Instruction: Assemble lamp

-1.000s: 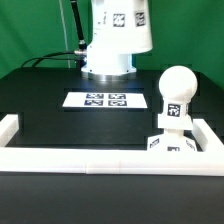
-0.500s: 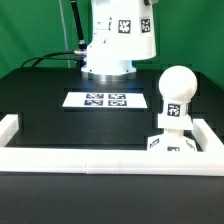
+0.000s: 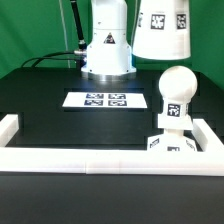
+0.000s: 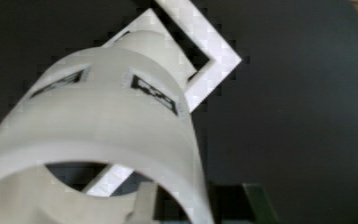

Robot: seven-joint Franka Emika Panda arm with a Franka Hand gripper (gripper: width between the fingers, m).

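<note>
The shade point(image 3: 162, 30) is hanging high above the bench's far right area, over the bulb point(image 3: 176, 92) standing on the base point(image 3: 172, 143) near the front right corner. Finger state cannot be told. I judge it needs centring over the bulb, then lowering straight

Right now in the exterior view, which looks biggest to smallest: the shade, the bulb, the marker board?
1. Shade, partly cut off and maybe nearer the camera.
2. Marker board and bulb look too alike to rank.

Black table point(image 3: 60, 125), marker board point(image 3: 106, 100) flat at centre, white border rail point(image 3: 100, 163) along front, lamp base point(image 3: 172, 142) in right corner
</note>
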